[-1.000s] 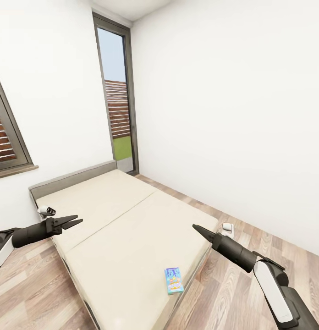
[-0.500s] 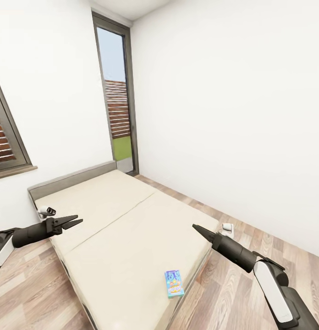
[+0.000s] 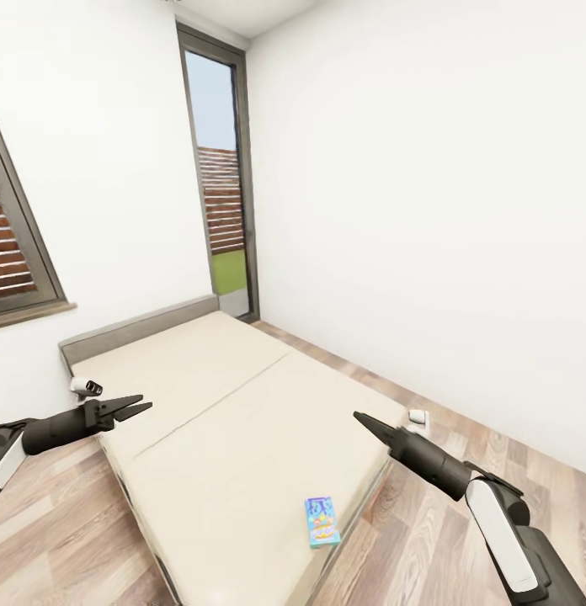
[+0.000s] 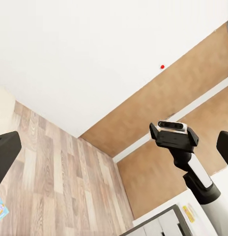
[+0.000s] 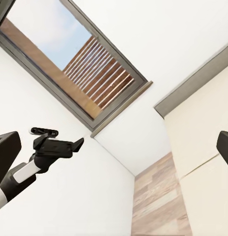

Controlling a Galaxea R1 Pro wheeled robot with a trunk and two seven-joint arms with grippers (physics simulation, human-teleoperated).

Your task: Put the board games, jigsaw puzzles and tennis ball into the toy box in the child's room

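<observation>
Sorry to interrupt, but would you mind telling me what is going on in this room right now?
The robot faces the bed with both arms held out and nothing in either one. The left gripper is open over the bed's left edge; the right gripper hangs above the bed's near right corner, and whether its fingers are open is unclear from the head view. A small blue board game lies flat on the mattress near the front edge, untouched.

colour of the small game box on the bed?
Blue, with yellow and white print: the small game box near the bed edge. Best in head view.
</observation>
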